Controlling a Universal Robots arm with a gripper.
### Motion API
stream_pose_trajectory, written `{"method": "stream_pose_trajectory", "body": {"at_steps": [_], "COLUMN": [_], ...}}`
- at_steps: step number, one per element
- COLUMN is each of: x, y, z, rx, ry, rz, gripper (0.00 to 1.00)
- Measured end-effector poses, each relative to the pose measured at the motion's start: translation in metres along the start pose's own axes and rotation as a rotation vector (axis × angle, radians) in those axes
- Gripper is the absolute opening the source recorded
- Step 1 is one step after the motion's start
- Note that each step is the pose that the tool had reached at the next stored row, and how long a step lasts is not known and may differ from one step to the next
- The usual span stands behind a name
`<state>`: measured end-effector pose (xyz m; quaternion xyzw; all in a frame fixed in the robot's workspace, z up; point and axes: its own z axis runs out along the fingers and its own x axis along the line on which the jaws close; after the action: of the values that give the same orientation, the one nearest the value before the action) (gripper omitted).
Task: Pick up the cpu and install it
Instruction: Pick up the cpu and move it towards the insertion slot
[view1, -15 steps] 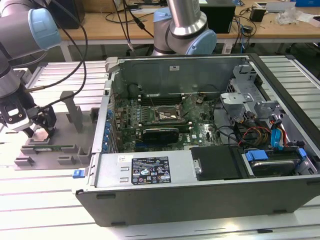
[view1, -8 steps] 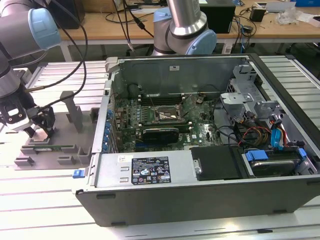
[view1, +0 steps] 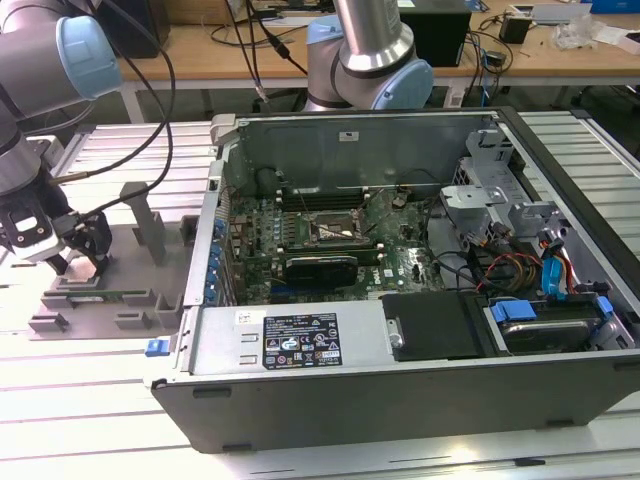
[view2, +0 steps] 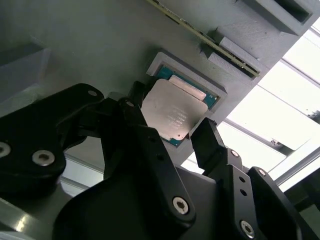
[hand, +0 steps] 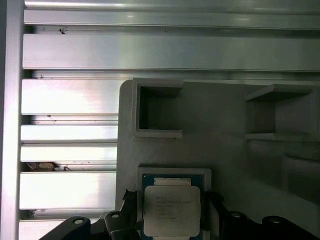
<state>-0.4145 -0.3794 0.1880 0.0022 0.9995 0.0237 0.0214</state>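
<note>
The gripper (view1: 80, 264) hangs low over a matte grey plastic fixture plate (view1: 120, 262) at the exterior view's left. The plate lies on a table (view1: 100, 400) of ribbed, brushed aluminium slats. In the second wrist view the two black fingers (view2: 206, 141) are blocky and smooth, with several silver screw heads on the gripper body behind them. They stand spread apart, one on each side of the cpu (view2: 175, 112), and no clamping on it can be seen. There is one cpu, a flat square chip with a dull silver metal lid that has rounded corners. A thin teal-green border shows around the lid. It lies flat in a single square nest (hand: 174, 171), a raised light grey frame moulded into the plate. In the first wrist view the fingertips sit just outside that frame. Past the nest, the same view shows two open box-shaped pockets (hand: 157, 111) rising from the plate, both of the same matte grey plastic. One long thin memory stick (view2: 205, 38) stands on edge in a slot near the nest, its green and gold edge showing. At the exterior view's centre lies one open computer case (view1: 400, 400) of dark grey sheet metal. Inside it the green motherboard carries one square metal-framed socket (view1: 335, 232), well apart from the gripper.
</note>
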Motion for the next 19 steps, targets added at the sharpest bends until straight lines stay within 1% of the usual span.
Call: {"method": "stream_pose_trajectory", "body": {"at_steps": [8, 9, 10, 11, 18, 19], "x": [0.0, -0.0001, 0.0, 0.0, -0.0003, -0.0003], "y": [0.0001, 0.0001, 0.0001, 0.0001, 0.0004, 0.0004], "z": [-0.001, -0.0011, -0.0013, -0.0014, -0.0073, -0.0072], "rx": [0.0, 0.0, 0.0001, 0.0, 0.0, -0.0001], "ry": [-0.0001, -0.0001, 0.0001, 0.0, -0.0001, -0.0002], "rz": [0.0, 0.0, 0.0, 0.0, 0.0, 0.0], "gripper": [0.65, 0.63, 0.57, 0.54, 0.54, 0.54]}}
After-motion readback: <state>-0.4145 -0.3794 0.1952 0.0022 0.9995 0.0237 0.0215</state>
